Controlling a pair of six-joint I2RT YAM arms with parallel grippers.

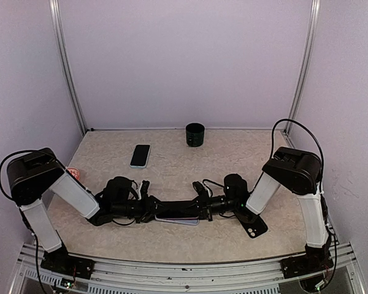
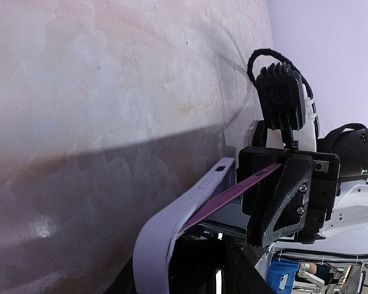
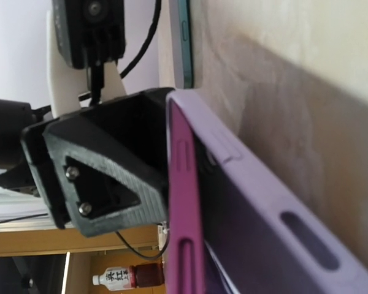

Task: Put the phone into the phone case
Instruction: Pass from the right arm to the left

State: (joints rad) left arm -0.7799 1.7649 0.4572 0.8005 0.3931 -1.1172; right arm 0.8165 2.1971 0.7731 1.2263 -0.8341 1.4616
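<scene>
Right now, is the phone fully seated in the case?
No: the left wrist view shows the pink phone angling out of the lavender case, with a wedge-shaped gap between them.

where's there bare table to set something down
Free: the back right stretch, right of the cup, and the back left corner, left of the blue phone. Crowded: front middle, around the case and pink phone.

Phone [image 3: 181, 202] partly in phone case [image 3: 267, 193], cup [image 1: 195, 134] behind.
</scene>
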